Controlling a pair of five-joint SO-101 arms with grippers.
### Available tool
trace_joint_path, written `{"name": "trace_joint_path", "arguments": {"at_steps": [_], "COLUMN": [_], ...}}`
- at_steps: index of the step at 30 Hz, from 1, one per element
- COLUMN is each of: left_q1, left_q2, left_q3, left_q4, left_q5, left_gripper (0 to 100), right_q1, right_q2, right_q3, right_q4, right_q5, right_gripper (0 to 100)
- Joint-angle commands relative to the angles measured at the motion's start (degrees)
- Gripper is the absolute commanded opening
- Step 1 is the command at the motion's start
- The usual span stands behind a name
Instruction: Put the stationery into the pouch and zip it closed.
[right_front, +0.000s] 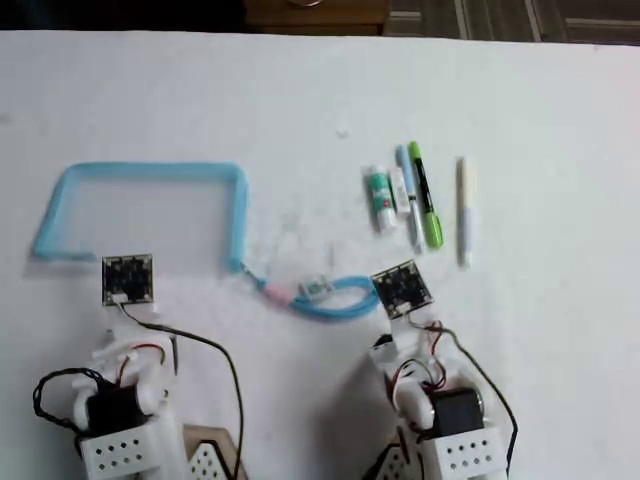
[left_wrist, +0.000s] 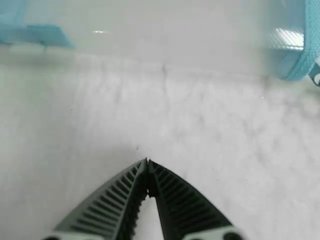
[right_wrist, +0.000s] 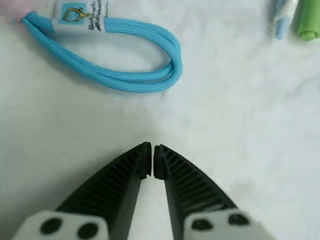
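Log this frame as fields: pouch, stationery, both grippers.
pouch: flat on table, left of stationery, nothing in it
strap: blue loop off pouch corner, in front of right gripper
stationery: green marker, blue pen, pale pen side by side on table, outside pouch
left gripper: shut, empty, near pouch edge
right gripper: shut, empty, near strap

My left wrist catches the pouch (left_wrist: 301, 52) as blurred blue trim cut off at the view's edges, so I cannot tell whether its zip stands open. At my right wrist the green marker (right_wrist: 307, 22) and blue pen (right_wrist: 283, 20) are cropped to their ends, and the strap (right_wrist: 125, 80) runs off the edge at its pink end. From above, the small tube (right_front: 381, 198) is too small for me to tell what it is.
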Motion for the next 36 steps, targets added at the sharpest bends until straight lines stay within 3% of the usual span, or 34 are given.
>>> {"name": "trace_joint_path", "arguments": {"at_steps": [1, 3, 10, 14, 19, 22, 25, 30, 36], "left_q1": [-2.33, -3.74, -3.82, -3.74, -3.82, -4.18, -4.09, -3.82, -4.09], "left_q2": [0.13, 0.13, 0.31, 4.7, 19.65, 27.56, 32.13, 33.1, 33.1], "left_q3": [-3.96, -10.2, -28.22, -29.71, -31.56, -32.88, -33.05, -31.91, -32.09], "left_q4": [0.09, 0.62, 0.35, 0.7, 0.62, 0.7, 0.7, 0.53, 0.26], "left_q5": [0.18, 0.44, 0.53, 3.08, 10.73, 10.64, 10.64, 8.97, 8.97], "left_gripper": [3, 3, 3, 3, 3, 3, 3, 3, 3], "right_q1": [-1.36, -1.01, -5.49, -13.23, -21.32, -22.81, -25.1, -28.44, -27.12], "right_q2": [-0.66, -0.66, 5.05, 22.81, 47.08, 59.3, 68.97, 83.38, 102.29], "right_q3": [-0.18, -3.6, -23.03, -34.73, -47.12, -50.55, -52.75, -58.46, -69.01], "right_q4": [-3.38, -6.29, -7.16, -7.08, -7.43, -9.8, -12.88, -16.92, -18.07], "right_q5": [4.84, 11.25, 11.87, 11.96, 11.96, 12.31, 17.23, 18.64, 18.81], "right_gripper": [2.8, 2.4, 2.8, 3.9, 18.2, 22.4, 22.4, 22.4, 22.4]}}
